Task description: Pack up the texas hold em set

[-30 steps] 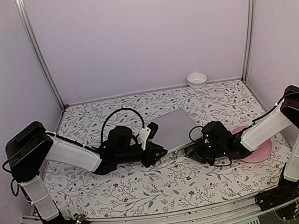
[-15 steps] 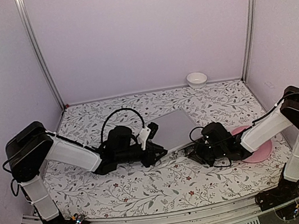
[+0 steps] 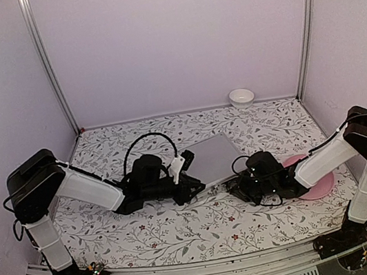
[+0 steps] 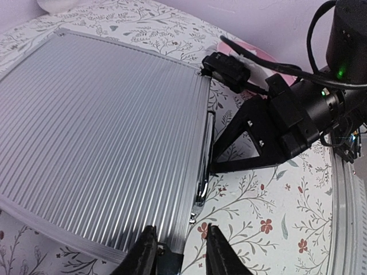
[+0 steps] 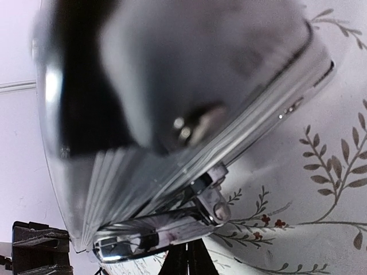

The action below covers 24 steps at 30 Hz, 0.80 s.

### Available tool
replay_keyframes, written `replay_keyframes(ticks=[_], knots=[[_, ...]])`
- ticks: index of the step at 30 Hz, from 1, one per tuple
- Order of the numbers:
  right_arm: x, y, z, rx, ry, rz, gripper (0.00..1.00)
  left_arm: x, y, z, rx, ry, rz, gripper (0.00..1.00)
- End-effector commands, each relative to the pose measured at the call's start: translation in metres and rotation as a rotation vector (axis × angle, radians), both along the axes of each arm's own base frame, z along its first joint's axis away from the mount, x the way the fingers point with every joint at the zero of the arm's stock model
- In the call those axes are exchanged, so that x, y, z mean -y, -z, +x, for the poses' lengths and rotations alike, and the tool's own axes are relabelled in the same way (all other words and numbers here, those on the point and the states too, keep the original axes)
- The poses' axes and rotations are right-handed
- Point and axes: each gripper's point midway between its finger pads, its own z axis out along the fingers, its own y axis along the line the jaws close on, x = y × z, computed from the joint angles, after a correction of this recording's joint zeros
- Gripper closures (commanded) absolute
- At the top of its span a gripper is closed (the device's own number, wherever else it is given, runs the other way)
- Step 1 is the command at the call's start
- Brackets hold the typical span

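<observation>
The left gripper [image 4: 179, 259] is partly open. Its two fingers pinch the near left corner of the silver case [image 4: 103, 126], on what may be a dark latch or corner fitting, though the wrist view cuts that off. The right gripper [image 5: 184, 259] has its fingers pressed together on nothing, and its tip sits against the metal handle [image 5: 150, 236] on the case's front edge. The case lies with its lid down on the flowered table [image 3: 185, 235], and the pink plate [image 3: 315, 190] is off to the case's right, partly under the right arm. No chips or cards show outside the case.

Packing looks to be at its last step — securing the shut case. The next move calls for the left gripper to hold the case steady while the right tip gives a small, controlled push at the handle or a latch.

Compared with a second ago, the right gripper has crept leftward along the case's front edge — the left gripper and the case lie unchanged.
</observation>
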Motion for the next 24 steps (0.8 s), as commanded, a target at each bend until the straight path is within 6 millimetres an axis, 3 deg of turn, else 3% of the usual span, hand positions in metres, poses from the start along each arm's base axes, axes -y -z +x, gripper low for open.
replay_keyframes(ticks=[1,12,24], knots=[[-0.018,-0.005,-0.019,-0.038,-0.057,0.047,0.97,-0.003,-0.001,0.003,0.002,-0.005,-0.004,0.70],[-0.018,-0.017,-0.025,-0.037,-0.012,0.027,0.97,-0.004,-0.002,0.003,0.004,-0.007,-0.005,0.71],[-0.012,-0.005,-0.013,-0.017,0.051,-0.027,0.97,-0.005,-0.006,0.003,0.012,-0.013,-0.005,0.71]])
